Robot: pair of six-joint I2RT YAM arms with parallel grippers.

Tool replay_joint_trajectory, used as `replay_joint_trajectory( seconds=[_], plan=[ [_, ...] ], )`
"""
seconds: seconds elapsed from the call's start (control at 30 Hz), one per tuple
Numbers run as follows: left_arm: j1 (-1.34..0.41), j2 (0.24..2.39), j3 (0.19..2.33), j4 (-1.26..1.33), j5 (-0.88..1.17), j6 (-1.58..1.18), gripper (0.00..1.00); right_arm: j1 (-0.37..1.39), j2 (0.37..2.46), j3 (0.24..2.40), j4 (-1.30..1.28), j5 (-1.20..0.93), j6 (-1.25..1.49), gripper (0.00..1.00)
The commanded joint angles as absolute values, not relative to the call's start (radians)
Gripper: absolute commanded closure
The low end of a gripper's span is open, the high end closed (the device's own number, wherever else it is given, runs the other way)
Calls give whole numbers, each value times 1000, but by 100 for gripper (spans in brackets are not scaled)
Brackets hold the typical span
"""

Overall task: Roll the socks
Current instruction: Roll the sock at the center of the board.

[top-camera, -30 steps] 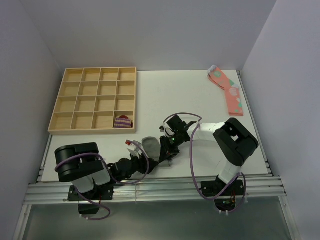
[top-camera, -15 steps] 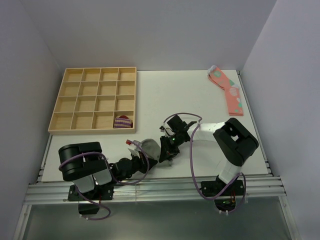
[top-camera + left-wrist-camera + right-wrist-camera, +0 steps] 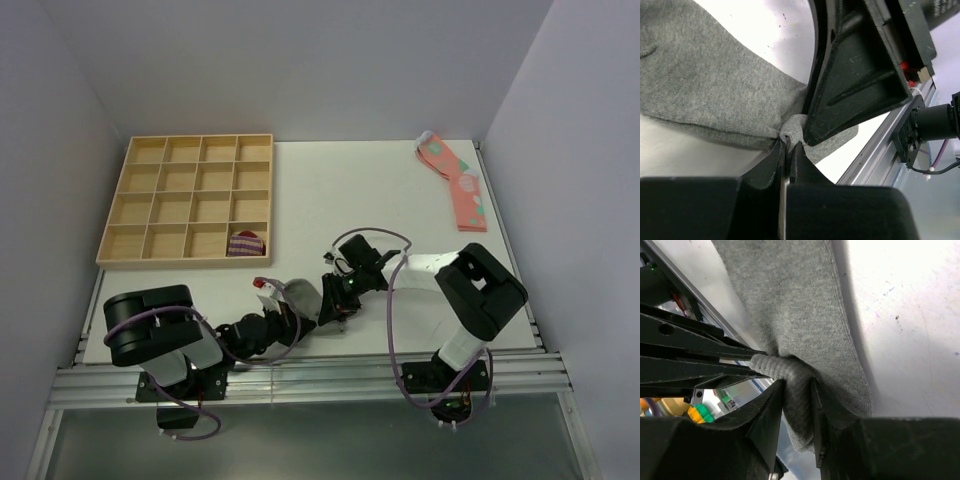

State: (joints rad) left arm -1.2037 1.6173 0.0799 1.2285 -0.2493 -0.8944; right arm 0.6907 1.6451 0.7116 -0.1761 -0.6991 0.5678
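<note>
Down at the lower middle of the overhead view, the left end effector is clamped tight on the grey sock, with the right end effector narrowly squeezing another fold.

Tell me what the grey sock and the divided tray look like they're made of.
Grey sock: soft knit fabric, likely cotton blend, matte; fine ribbed loops and flecked yarn show. Divided tray: pale unfinished-looking wood, possibly plywood; light tan, matte.
</note>
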Motion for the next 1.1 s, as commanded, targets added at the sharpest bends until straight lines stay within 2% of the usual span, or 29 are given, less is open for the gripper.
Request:
replay_joint_trajectory(
  seconds=[0.0,0.23,0.47,0.6,0.83,1.07],
  plan=[
    [-1216,1638,84,953,-133,-923,100,703,1612,677,-121,-557,560,63],
    [-1216,1637,123,777,-133,-989,100,706,1454,629,-58,-411,565,57],
    [-1206,1600,137,617,-115,-1026,100,716,1269,453,257,-324,612,55],
    [-1190,1568,167,507,-114,-1031,100,739,1177,364,347,-229,630,55],
    [-1151,1565,215,419,-66,-1020,100,805,987,200,488,-181,643,53],
    [-1098,1532,261,319,-31,-982,100,958,939,112,540,-19,650,51]
  ],
)
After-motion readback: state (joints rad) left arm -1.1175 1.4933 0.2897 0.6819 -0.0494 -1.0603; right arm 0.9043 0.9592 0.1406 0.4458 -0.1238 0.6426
